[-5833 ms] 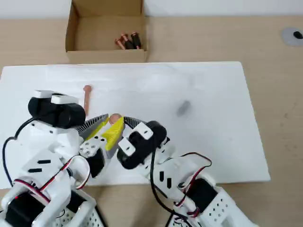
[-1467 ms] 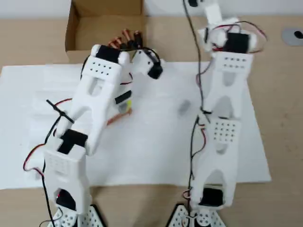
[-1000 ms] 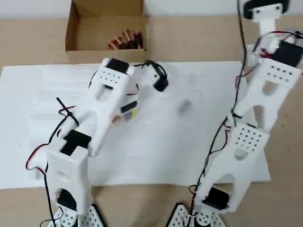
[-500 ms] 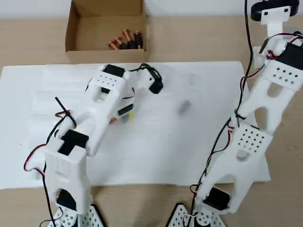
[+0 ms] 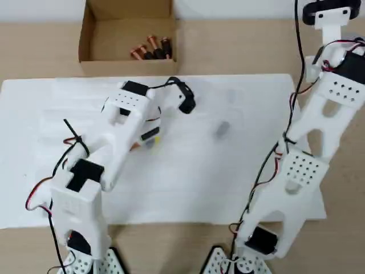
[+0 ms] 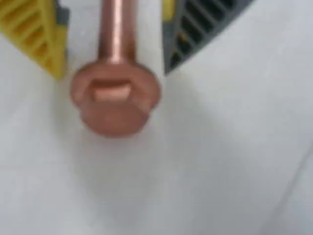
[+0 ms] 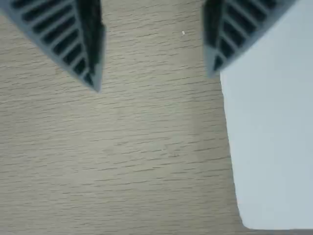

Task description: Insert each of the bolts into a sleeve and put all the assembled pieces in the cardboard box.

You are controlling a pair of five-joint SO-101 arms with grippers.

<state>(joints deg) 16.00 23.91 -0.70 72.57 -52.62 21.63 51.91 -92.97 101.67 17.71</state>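
Bolt pickup is the step in hand, as I judge it. The left gripper (image 6: 113,69) stands low over the white sheet (image 5: 239,182) with its jaws straddling the shaft of a copper bolt (image 6: 116,98). One yellow-faced finger sits on one side and a grey one on the other, with a strip of sheet showing between each finger and the shaft. So the jaws are parted around the bolt and not clamped on it.

In the high view the bolt lies under that gripper, left of the sheet's middle. A flat grey smudge (image 5: 221,130) lies apart from it on the sheet, at about 3 o'clock from the gripper. The cardboard box (image 5: 85,40) stands off the sheet at about 12 o'clock from the gripper. A small cluster of assembled pieces (image 5: 151,50) lies in its near right corner.

The right gripper (image 7: 154,78) is wide open and holds nothing. It hangs over the bare wooden table (image 7: 122,161) just beside the sheet's edge, and the right arm stretches toward 1 o'clock, well away from the bolt.

The next move calls for the left jaws to close squarely on the shaft, behind the head, so the bolt does not roll or pivot. One bolt and no visible sleeve seem to remain outside the box.
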